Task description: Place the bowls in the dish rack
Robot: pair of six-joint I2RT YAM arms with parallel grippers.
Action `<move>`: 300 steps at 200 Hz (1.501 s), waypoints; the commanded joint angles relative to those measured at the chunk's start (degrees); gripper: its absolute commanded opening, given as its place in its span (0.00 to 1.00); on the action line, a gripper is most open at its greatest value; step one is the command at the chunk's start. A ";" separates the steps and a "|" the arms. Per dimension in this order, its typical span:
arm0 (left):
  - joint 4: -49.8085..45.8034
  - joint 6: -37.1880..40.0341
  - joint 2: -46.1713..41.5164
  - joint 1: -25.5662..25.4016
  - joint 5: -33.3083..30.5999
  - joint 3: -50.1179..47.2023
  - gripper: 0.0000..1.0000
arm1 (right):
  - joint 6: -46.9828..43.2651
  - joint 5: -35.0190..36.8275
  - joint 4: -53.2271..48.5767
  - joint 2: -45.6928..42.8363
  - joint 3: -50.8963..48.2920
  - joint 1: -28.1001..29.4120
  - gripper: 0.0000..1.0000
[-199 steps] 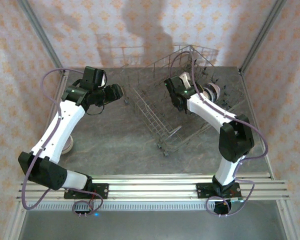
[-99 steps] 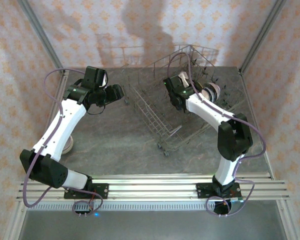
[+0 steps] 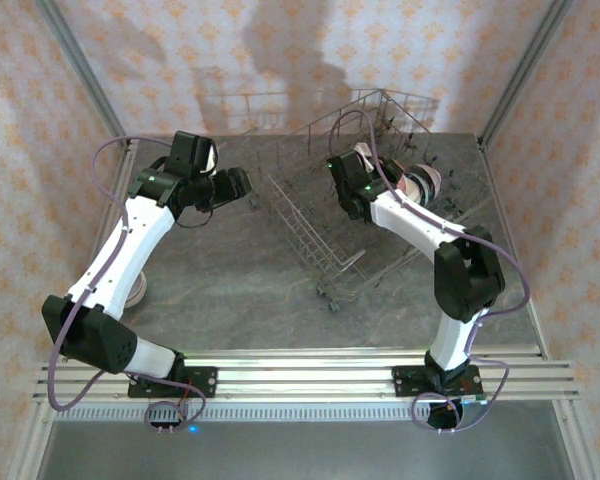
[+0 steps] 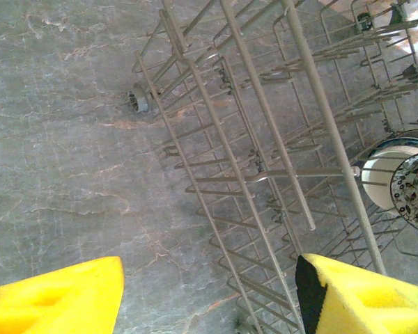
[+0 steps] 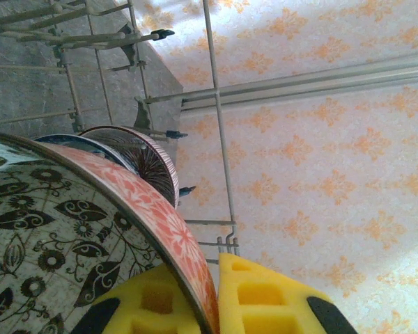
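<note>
Your right claw (image 5: 212,282) pinches the rim of a red-flowered bowl (image 5: 70,229), dark leaves inside. Your left claw (image 4: 209,299) hangs wide and empty over bare table (image 3: 230,280), just beside the dish rack (image 3: 305,235) wall. Beyond the held bowl, seemingly two more bowls (image 5: 150,156) stand among the tines.

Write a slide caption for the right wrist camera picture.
Yellow jaws of the right gripper pinch the rim of a patterned bowl at the dish rack, where other bowls stand.
</note>
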 commanded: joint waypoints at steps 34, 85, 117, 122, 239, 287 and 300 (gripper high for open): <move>2.26 1.26 -0.17 0.64 2.23 -1.02 0.67 | -11.86 5.08 13.00 0.76 -3.94 -1.72 0.00; 3.06 1.26 -0.02 0.65 3.44 -1.91 0.67 | -18.18 4.70 19.80 0.40 -6.37 -1.74 0.00; 2.98 2.95 0.24 0.64 3.97 -1.85 0.67 | -19.40 3.95 21.31 0.40 -7.59 -1.70 0.00; 2.89 3.01 0.32 0.63 4.07 -1.76 0.67 | -19.78 3.94 21.96 0.38 -7.91 -1.73 0.00; 2.88 3.24 0.34 0.75 5.12 -1.45 0.67 | -8.05 4.81 6.80 -3.76 -4.09 2.44 0.00; 2.51 3.22 -0.34 0.73 5.04 -1.56 0.67 | -5.94 6.15 6.65 -5.12 -5.76 3.46 0.00; 2.45 3.10 -0.45 0.77 4.94 -1.65 0.67 | -5.92 6.08 7.14 -5.40 -6.13 3.62 0.00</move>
